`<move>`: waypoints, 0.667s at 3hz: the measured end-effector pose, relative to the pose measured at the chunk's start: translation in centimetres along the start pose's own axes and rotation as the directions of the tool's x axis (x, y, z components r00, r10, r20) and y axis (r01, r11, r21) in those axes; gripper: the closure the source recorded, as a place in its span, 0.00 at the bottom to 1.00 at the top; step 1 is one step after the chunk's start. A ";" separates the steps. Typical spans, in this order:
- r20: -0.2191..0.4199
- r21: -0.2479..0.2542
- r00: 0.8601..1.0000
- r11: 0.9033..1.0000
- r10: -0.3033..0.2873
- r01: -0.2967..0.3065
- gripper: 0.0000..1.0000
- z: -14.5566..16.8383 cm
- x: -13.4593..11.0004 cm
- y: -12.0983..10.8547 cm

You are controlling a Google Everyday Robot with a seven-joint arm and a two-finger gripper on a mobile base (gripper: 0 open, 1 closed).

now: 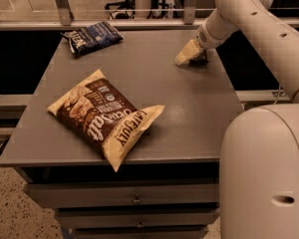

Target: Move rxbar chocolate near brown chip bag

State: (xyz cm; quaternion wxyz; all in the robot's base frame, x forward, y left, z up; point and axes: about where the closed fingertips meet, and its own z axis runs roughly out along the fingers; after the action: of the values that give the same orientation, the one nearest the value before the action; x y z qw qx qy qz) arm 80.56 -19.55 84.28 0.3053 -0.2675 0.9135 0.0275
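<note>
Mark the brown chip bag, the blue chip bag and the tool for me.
brown chip bag (pixel 97 114): camera view, its dark brown centre.
blue chip bag (pixel 92 36): camera view, the bag's middle, at the table (pixel 189 108)'s far left.
tool (pixel 185 56): camera view, its pale tip, low over the table's far right.

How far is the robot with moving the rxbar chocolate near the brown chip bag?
Done: nothing yet. The rxbar chocolate lies at the far right of the table, well apart from the brown chip bag at the front left. In hand: the gripper is down at the bar; a grasp cannot be confirmed. Left: carry the bar across and set it beside the brown chip bag.
</note>
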 end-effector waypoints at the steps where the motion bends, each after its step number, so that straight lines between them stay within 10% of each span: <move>1: -0.019 -0.001 1.000 1.000 0.023 -0.023 0.42 0.8 0.1 -0.2; 2: -0.020 -0.001 1.000 1.000 0.024 -0.024 0.66 0.7 0.0 -0.2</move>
State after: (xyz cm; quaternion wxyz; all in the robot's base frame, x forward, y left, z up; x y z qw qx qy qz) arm 81.04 -19.57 83.70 0.2957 -0.2568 0.9197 0.0289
